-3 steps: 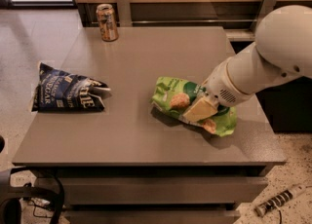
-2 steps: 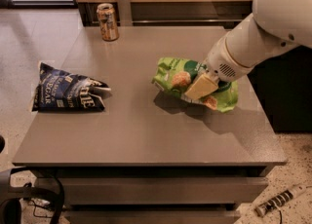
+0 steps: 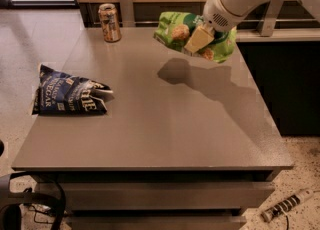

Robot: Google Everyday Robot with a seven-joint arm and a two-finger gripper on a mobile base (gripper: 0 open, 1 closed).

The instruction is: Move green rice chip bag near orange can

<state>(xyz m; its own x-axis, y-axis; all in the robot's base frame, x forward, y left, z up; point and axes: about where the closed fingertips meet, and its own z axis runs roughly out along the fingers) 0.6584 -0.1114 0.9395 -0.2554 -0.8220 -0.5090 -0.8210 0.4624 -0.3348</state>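
- Grey counter (image 3: 165, 124): two items lie on it.
- Orange can (image 3: 109, 22) upright at far left corner.
- Dark blue chip bag (image 3: 70, 96) flat at left edge, overhanging it.
- My gripper (image 3: 200, 39) clamps green rice chip bag (image 3: 175, 29) in the air above far right corner, off the surface.

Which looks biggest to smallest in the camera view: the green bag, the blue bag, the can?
Tied first: green bag and blue bag, about alike; the gripper holds the green one above the table, so unsure.
Last: can, clearly smaller.
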